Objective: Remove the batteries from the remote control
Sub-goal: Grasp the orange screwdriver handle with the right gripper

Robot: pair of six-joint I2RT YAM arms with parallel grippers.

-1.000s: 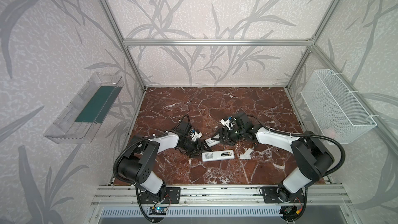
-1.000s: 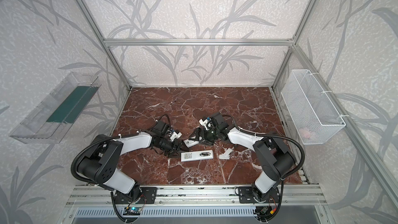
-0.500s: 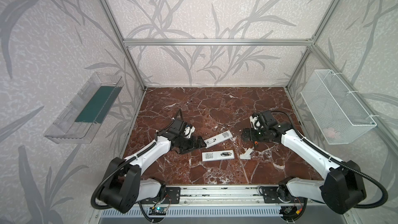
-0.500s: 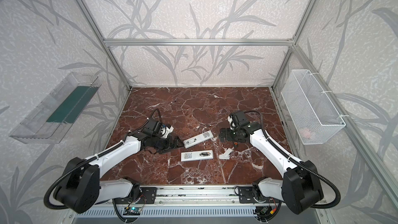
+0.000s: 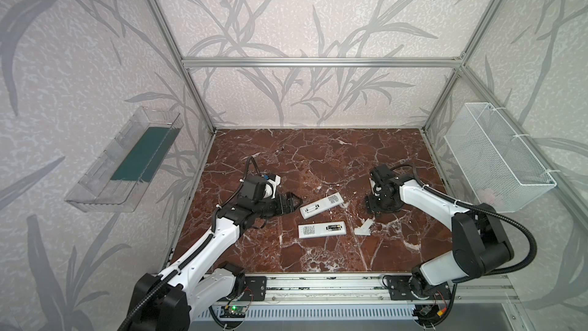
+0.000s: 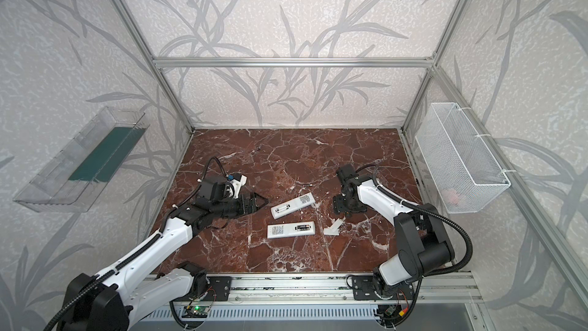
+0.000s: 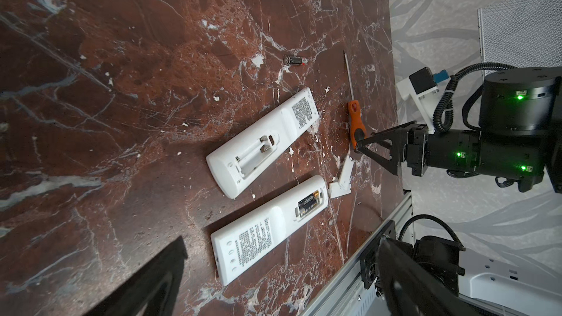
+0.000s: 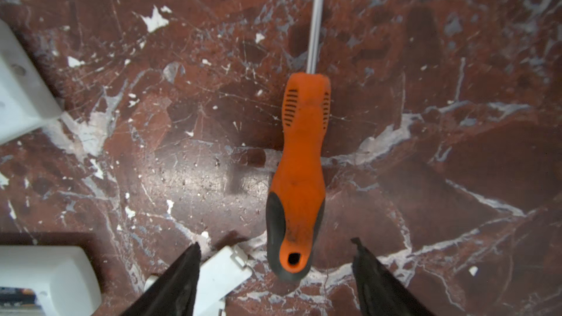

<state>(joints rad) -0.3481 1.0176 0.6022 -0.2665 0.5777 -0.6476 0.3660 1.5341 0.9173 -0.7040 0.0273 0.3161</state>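
Right gripper is moving nose-down over the butt of the orange-handled screwdriver. Its jaws are spread with a gap left on both sides of the handle, so nothing is gripped. Left gripper is held raised with jaws wide apart and empty, aimed at the far remote and just short of it.

Two white battery covers are lying overlapped just beside the screwdriver's butt. Both remotes are lying back-up. The far remote's open bay shows only metal contacts. In the near remote, a dark, gold-banded battery is seated in the bay at the covers' end, its long axis run along the remote's length. A loose battery is lying flat on the tabletop behind the far remote, its red-marked end turned toward the screwdriver's shaft.

On the side walls, a flat dark green piece is laid along the bottom of the clear bin, and something pale pink, too blurred to name, is sat in the wire basket.

The back half of the tabletop is mostly bare marble, and a bare strip is left between the near remote and the front rail.
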